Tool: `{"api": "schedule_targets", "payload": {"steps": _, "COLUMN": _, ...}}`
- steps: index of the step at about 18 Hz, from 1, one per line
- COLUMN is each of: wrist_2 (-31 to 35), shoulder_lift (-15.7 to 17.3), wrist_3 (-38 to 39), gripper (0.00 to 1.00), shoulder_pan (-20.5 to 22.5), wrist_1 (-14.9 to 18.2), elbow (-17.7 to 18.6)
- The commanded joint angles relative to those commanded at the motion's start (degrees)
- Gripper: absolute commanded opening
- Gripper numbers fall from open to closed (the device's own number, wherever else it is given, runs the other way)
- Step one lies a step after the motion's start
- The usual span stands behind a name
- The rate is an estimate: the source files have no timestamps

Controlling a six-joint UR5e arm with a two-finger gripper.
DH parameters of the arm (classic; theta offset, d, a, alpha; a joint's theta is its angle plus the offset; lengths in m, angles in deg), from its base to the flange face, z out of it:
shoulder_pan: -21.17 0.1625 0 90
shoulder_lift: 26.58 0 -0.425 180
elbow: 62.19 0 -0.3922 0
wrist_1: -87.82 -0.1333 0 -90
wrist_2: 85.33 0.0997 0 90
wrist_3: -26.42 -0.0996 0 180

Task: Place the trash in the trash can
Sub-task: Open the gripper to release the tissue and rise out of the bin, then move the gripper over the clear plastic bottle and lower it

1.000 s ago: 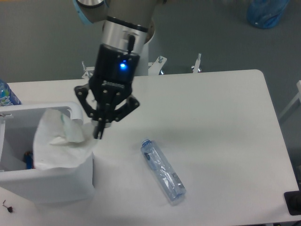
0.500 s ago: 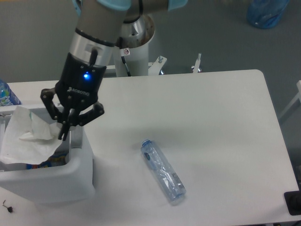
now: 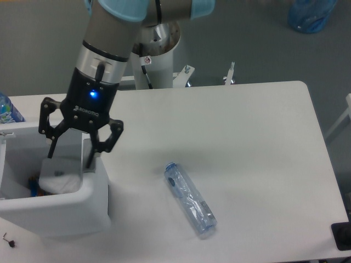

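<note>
Since a moment ago, the crumpled white paper (image 3: 59, 179) has dropped out of the pincer (image 3: 71, 155) and now lies low inside the white trash can (image 3: 60, 211) at the left edge of the desk (image 3: 247, 142). The pincer hangs over the can's right wall with its two fingers spread apart, holding nothing. That part of the job looks finished. One piece of trash remains: the clear crushed plastic bottle (image 3: 190, 199) with a bluish tint lies flat on the desk, well to the right of the can, angled with its cap end up and left. It appears untouched. At the far left edge, a bottle with a bright blue label (image 3: 6, 109) shows partly.
</note>
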Motion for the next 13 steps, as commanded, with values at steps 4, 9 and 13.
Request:
{"api": "schedule_targets", "payload": {"steps": 4, "wrist_2": 1.2, "shoulder_lift": 0.0, "wrist_3": 2.5, "gripper": 1.0, "shoulder_pan": 5.7, "wrist_1": -0.1, "elbow": -0.5}}
{"api": "schedule_targets", "payload": {"steps": 9, "wrist_2": 9.6, "shoulder_lift": -1.2, "wrist_3": 1.9, "gripper": 1.0, "shoulder_pan": 11.0, "wrist_1": -0.2, "elbow": -0.6}}
{"api": "schedule_targets", "payload": {"steps": 13, "wrist_2": 12.4, "shoulder_lift": -5.3, "wrist_3": -1.8, "gripper": 1.0, "shoulder_pan": 12.3, "wrist_1": -0.3, "elbow": -0.6}}
